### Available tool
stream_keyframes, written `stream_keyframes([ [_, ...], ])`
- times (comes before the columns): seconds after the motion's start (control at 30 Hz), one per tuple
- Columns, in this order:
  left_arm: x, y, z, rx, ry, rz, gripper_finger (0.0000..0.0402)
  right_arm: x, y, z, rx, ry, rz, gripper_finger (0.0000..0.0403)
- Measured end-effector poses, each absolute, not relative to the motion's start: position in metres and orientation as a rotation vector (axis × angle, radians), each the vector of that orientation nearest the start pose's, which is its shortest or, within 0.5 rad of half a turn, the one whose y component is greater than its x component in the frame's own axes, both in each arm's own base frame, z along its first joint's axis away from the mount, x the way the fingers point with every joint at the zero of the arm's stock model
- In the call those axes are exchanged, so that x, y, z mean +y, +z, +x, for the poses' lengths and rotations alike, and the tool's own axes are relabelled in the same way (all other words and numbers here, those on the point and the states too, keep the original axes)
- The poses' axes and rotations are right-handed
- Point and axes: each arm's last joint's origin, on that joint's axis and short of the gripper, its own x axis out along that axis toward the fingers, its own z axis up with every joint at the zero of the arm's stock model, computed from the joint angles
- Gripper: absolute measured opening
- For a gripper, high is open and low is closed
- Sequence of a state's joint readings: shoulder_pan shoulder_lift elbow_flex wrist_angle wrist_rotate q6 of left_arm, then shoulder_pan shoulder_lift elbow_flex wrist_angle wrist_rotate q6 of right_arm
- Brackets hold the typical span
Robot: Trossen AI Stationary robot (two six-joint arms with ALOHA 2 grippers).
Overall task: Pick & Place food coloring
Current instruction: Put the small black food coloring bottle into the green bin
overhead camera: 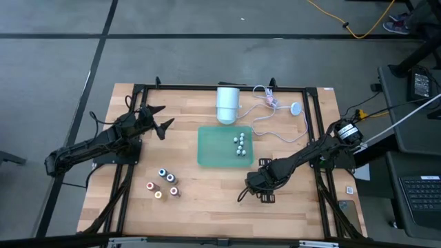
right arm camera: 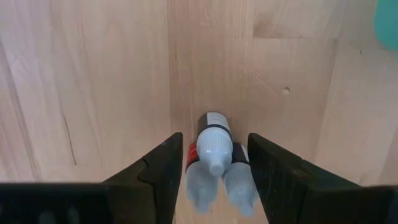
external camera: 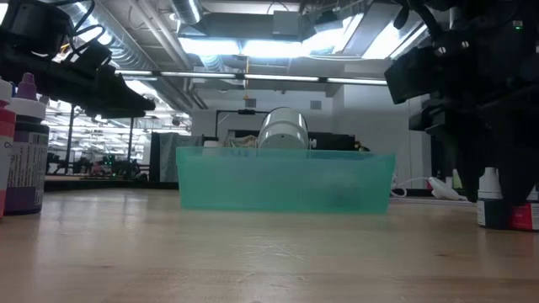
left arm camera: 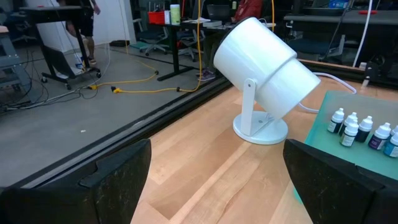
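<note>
Right wrist view shows the right gripper (right arm camera: 211, 171) open directly above small upright white-capped food coloring bottles (right arm camera: 214, 149) standing between its fingers.

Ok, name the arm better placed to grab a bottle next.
Right. The right gripper is down at the table, open fingers straddling a bottle cluster. The left gripper hangs open near the white lamp.

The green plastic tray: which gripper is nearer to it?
Right. The right gripper is just off the green plastic tray corner nearest the table's front; the left gripper waits farther off, beyond its opposite side.
</note>
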State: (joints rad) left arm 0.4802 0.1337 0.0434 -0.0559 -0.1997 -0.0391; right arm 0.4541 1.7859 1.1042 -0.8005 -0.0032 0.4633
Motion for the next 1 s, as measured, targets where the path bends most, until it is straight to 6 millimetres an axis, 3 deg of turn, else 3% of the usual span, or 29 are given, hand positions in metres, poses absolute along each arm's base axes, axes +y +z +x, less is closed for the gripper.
stream_keyframes([
  [0.17,0.053,0.162,0.089,0.134,0.681,-0.058,0.0361,0.137,0.157,0.281,1.493,0.025,0.039,0.0162],
  [0.47,0.053,0.162,0.089,0.134,0.682,-0.058,0.0361,0.138,0.161,0.282,1.495,0.025,0.038,0.0071],
  [0.63,0.053,0.162,0.089,0.134,0.681,-0.058,0.0361,0.14,0.173,0.289,1.482,0.026,0.045,0.0064],
  [0.8,0.053,0.162,0.089,0.134,0.681,-0.058,0.0361,0.142,0.196,0.296,1.484,0.02,0.052,0.008],
  [1.0,0.053,0.162,0.089,0.134,0.681,-0.058,0.0361,0.141,0.238,0.309,1.455,0.018,0.073,0.0066],
])
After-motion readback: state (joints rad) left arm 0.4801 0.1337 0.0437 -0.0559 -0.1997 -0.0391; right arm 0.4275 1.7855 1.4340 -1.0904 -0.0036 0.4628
